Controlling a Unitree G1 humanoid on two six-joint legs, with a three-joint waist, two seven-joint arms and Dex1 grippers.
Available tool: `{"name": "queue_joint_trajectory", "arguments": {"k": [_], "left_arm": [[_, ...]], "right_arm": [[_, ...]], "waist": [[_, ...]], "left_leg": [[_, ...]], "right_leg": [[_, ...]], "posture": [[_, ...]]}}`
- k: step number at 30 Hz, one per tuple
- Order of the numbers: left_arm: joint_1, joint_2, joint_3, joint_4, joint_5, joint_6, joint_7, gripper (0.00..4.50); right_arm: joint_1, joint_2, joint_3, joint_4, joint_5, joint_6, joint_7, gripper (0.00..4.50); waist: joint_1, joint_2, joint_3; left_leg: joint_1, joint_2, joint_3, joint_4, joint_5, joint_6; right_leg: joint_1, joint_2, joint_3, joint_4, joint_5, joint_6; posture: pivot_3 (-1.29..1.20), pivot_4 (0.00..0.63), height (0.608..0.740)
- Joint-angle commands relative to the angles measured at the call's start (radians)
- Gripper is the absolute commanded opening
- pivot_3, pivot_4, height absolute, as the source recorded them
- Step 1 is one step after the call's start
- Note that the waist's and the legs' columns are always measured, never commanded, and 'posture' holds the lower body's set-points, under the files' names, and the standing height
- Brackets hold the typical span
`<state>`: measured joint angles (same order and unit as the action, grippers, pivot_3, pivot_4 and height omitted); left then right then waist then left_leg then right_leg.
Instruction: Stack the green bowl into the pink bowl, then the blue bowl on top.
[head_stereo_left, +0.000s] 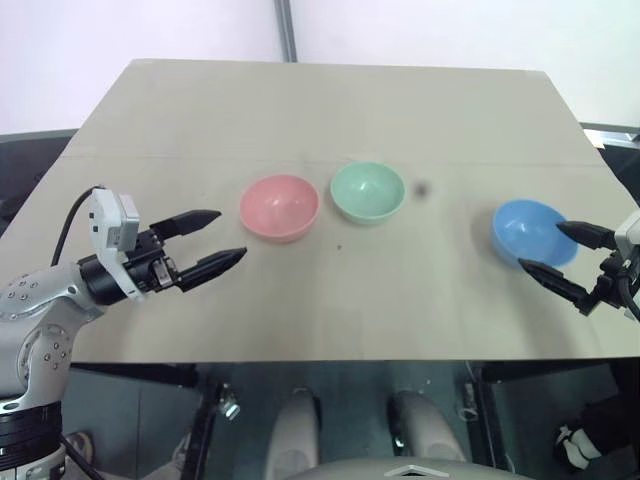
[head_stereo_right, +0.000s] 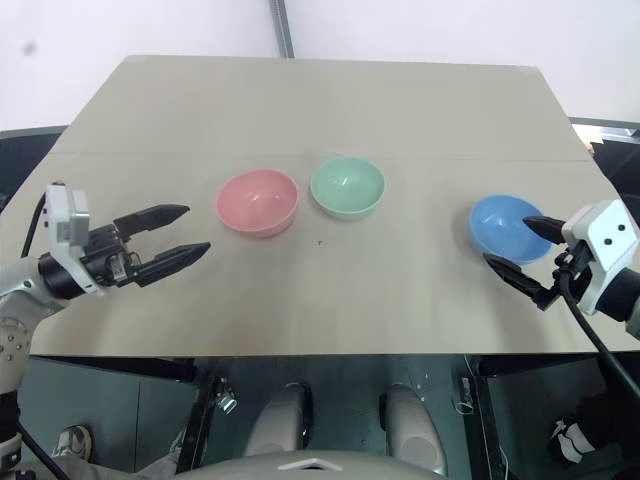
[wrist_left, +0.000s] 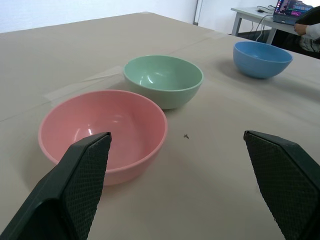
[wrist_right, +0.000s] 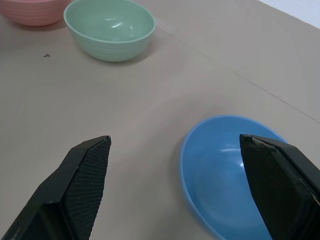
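**Inspector A:** Three bowls stand apart and upright on the table (head_stereo_left: 330, 310), none nested. The green bowl (head_stereo_left: 367, 191) sits mid-table, just beside the pink bowl (head_stereo_left: 279, 207) on its left; the blue bowl (head_stereo_left: 529, 232) lies well off to the right.

**Inspector B:** Handling?

**Inspector A:** Judged light, stiff, thin-walled plastic with a smooth, likely slippery finish. Best hold is a pinch across the rim, one finger inside and one outside; the rounded wall offers little purchase.

**Inspector B:** Tools?

**Inspector A:** The left gripper (head_stereo_left: 213, 241) hovers near the pink bowl, jaws spread wide, holding nothing. The right gripper (head_stereo_right: 519, 247) is likewise spread and empty, at the blue bowl's near side; contact I cannot confirm.

**Inspector B:** Markings?

**Inspector A:** No brand, label or legible writing on bowls or table.
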<state>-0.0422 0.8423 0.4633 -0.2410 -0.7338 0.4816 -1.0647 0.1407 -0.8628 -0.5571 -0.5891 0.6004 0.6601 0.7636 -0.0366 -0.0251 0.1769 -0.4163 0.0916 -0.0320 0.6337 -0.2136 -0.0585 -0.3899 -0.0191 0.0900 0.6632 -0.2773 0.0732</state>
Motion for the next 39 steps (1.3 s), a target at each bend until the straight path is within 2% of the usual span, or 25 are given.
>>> {"name": "queue_joint_trajectory", "arguments": {"k": [1, 12, 16, 18, 20, 24, 29, 35, 36, 38, 39], "left_arm": [[-0.015, 0.019, 0.014, -0.007, -0.007, -0.005, -0.003, 4.5], [-0.022, 0.03, -0.015, -0.076, 0.052, 0.011, 0.07, 4.5], [-0.027, 0.051, -0.047, -0.121, 0.165, -0.008, 0.158, 4.5], [-0.062, 0.12, -0.106, -0.159, 0.252, 0.02, 0.197, 4.5], [-0.124, 0.222, -0.218, -0.179, 0.35, -0.006, 0.145, 4.5], [-0.28, 0.272, -0.401, -0.16, 0.452, -0.064, 0.085, 4.5], [-0.422, 0.284, -0.634, -0.104, 0.655, -0.103, 0.018, 4.5], [-0.521, 0.201, -0.823, 0.025, 0.892, -0.173, 0.023, 4.5], [-0.527, 0.193, -0.834, 0.046, 0.915, -0.196, 0.023, 3.96], [-0.54, 0.172, -0.84, 0.077, 0.954, -0.193, 0.035, 3.34], [-0.541, 0.169, -0.835, 0.079, 0.956, -0.193, 0.026, 2.69]], "right_arm": [[-0.007, -0.003, -0.02, -0.029, 0.01, -0.007, -0.008, 4.46], [-0.029, 0.009, 0.029, -0.029, 0.001, -0.03, -0.02, 4.46], [-0.052, 0.011, 0.067, -0.031, 0.002, -0.05, -0.007, 4.46], [-0.084, 0.007, 0.13, -0.045, 0.002, -0.069, 0.015, 4.46], [-0.116, -0.002, 0.211, -0.052, -0.021, -0.096, 0.041, 4.46], [-0.195, 0.023, 0.345, -0.063, -0.037, -0.113, 0.045, 4.46], [-0.235, 0.057, 0.422, -0.071, -0.053, -0.122, 0.031, 4.46], [-0.226, 0.078, 0.431, -0.089, -0.066, -0.118, -0.002, 4.46], [-0.221, 0.08, 0.43, -0.095, -0.069, -0.116, -0.008, 4.5], [-0.194, 0.083, 0.411, -0.116, -0.068, -0.111, -0.023, 4.5], [-0.182, 0.083, 0.402, -0.124, -0.068, -0.107, -0.03, 4.5]], "waist": [[0.0, 0.0, 0.0], [0.0, 0.0, 0.0], [0.0, 0.0, 0.0], [0.0, 0.0, 0.0], [0.002, -0.001, 0.0], [0.003, 0.001, 0.001], [0.004, 0.001, 0.001], [0.006, 0.002, 0.001], [0.007, 0.001, 0.001], [0.01, 0.001, 0.001], [0.011, 0.001, 0.001]], "left_leg": [[0.0, 0.0, 0.0, 0.0, 0.0, 0.0], [0.0, 0.0, 0.0, 0.0, 0.0, 0.0], [0.0, 0.0, 0.0, 0.0, 0.0, 0.0], [0.0, 0.0, 0.0, 0.0, 0.0, 0.0], [0.0, 0.0, 0.0, 0.0, 0.0, 0.0], [0.0, 0.0, 0.001, 0.001, 0.0, 0.0], [-0.003, 0.0, 0.001, -0.001, 0.0, 0.0], [-0.006, 0.0, 0.001, 0.0, 0.0, 0.0], [-0.006, 0.0, 0.001, 0.001, 0.0, 0.0], [-0.006, 0.0, 0.001, 0.001, 0.0, 0.0], [-0.006, 0.0, 0.001, 0.001, 0.0, 0.0]], "right_leg": [[0.0, 0.0, 0.0, 0.0, 0.0, 0.0], [0.0, 0.0, 0.0, 0.0, 0.0, 0.0], [0.0, 0.0, 0.0, 0.0, 0.0, 0.0], [0.0, 0.0, 0.0, 0.0, 0.0, 0.0], [0.0, 0.0, 0.0, 0.0, 0.0, 0.0], [-0.001, 0.0, 0.001, 0.0, 0.0, 0.0], [-0.004, 0.001, 0.002, 0.001, 0.0, 0.0], [-0.006, 0.001, 0.001, 0.001, 0.0, 0.0], [-0.006, 0.001, 0.001, 0.002, 0.0, 0.0], [-0.006, 0.001, 0.001, 0.002, 0.0, 0.0], [-0.006, 0.001, 0.001, 0.002, 0.0, 0.0]], "posture": [[0.0, 0.15, 0.74], [0.0, 0.15, 0.74], [0.0, 0.15, 0.74], [0.0, 0.15, 0.74], [0.0, 0.15, 0.74], [0.0, 0.15, 0.74], [0.0, 0.15, 0.74], [0.0, 0.15, 0.74], [0.0, 0.15, 0.74], [0.0, 0.15, 0.74], [0.0, 0.15, 0.74]]}}
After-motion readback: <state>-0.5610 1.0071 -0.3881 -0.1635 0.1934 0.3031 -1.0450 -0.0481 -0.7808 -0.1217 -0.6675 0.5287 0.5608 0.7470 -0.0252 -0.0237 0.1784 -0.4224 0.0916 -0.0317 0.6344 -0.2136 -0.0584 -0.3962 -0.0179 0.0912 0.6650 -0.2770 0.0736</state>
